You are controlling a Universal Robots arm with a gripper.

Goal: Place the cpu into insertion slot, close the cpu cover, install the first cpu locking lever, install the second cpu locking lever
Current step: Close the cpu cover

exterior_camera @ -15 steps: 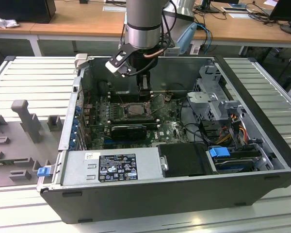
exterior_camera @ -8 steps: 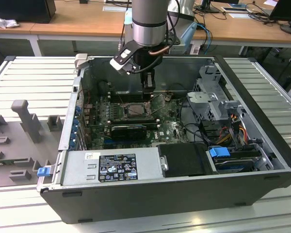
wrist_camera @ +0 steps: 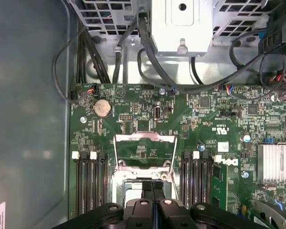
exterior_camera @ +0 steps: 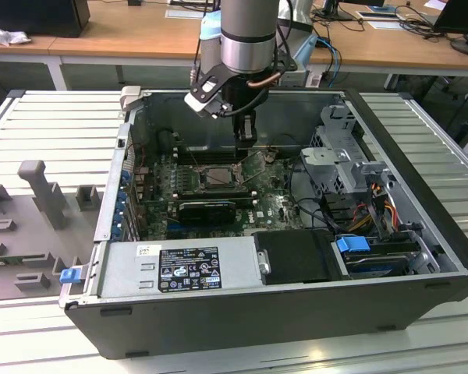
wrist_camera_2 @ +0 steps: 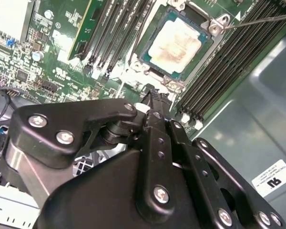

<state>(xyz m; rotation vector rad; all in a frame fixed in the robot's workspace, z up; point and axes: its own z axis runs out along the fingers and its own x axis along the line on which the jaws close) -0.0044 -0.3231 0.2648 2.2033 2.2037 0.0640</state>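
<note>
1. Closest to the lens in the second wrist view sat the black linkage of the gripper [wrist_camera_2: 152, 97], and as far as I could see its jaws were together with nothing between them.
2. Just past the fingertips, the insertion slot [wrist_camera_2: 142, 67] lay on the green board, and the cpu [wrist_camera_2: 174, 40] was seated inside it, its silvery top facing up and marked with a brownish stain.
3. In the first wrist view, the cpu cover [wrist_camera: 145, 138] stood raised at the far edge of the insertion slot, with the green board visible through its window; the gripper [wrist_camera: 153, 188] hung over the slot's near edge.
4. I saw a thin locking lever [wrist_camera_2: 262, 19] run away from one corner of the insertion slot, not latched down.
5. Long black memory slots [wrist_camera: 88, 183] flanked the insertion slot on both sides.
6. From the exterior view, the gripper [exterior_camera: 248, 134] hovered just above the insertion slot inside the open computer case [exterior_camera: 218, 312], which rested on the slatted bench [exterior_camera: 437, 132].
</note>
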